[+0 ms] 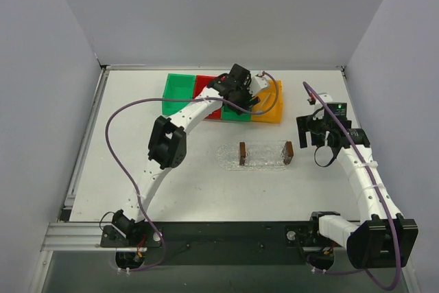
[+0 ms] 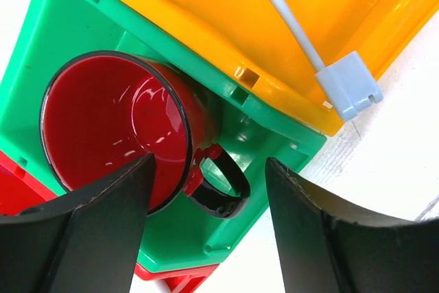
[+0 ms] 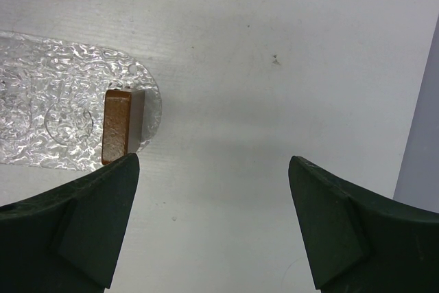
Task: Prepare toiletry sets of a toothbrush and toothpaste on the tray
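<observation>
The toothbrush (image 2: 296, 35), slim and white with a pale blue-grey head, lies in the yellow bin (image 2: 206, 12). My left gripper (image 2: 209, 238) is open and empty. It hovers over the near edge of the green bin (image 2: 233, 135) that holds a red cup (image 2: 113, 125), beside the yellow bin. In the top view it (image 1: 240, 94) sits over the row of bins. The tray (image 1: 265, 154), clear with a brown block at each end, lies mid-table. My right gripper (image 3: 212, 224) is open and empty over bare table just right of the tray's right block (image 3: 116, 125). No toothpaste tube is in view.
The bins stand in a row at the back: green (image 1: 180, 92), red (image 1: 204, 86), green with the cup, yellow (image 1: 271, 108). The tray is a clear bubbly oval sheet. The right wall is close to the right arm (image 1: 363, 169).
</observation>
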Controlling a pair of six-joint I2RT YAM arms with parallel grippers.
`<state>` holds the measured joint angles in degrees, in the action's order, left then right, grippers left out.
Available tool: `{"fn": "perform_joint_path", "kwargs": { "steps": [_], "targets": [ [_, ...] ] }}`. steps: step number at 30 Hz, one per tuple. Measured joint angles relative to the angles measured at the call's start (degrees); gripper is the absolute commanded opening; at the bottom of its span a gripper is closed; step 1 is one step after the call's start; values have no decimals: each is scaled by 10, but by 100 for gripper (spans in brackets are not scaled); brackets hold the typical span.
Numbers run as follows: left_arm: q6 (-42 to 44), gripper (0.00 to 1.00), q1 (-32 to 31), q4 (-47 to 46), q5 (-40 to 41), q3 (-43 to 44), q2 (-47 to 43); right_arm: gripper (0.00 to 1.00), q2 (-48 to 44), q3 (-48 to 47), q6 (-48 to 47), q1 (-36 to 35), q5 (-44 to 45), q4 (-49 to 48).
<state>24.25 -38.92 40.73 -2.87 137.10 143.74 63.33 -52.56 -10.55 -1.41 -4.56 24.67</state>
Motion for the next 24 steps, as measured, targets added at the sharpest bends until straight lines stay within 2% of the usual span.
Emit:
{"fn": "perform_joint_path", "kwargs": {
  "steps": [6, 15, 24],
  "targets": [
    [17, 63, 0, -4, 0, 13, 7, 85, 0, 0, 0, 3, -1, 0],
    [37, 56, 0, -7, 0, 23, 19, 85, 1, 2, -1, 4, -1, 0],
    [50, 43, 0, -11, 3, 26, 25, 85, 2, 4, -2, 7, -2, -1]
  ]
}}
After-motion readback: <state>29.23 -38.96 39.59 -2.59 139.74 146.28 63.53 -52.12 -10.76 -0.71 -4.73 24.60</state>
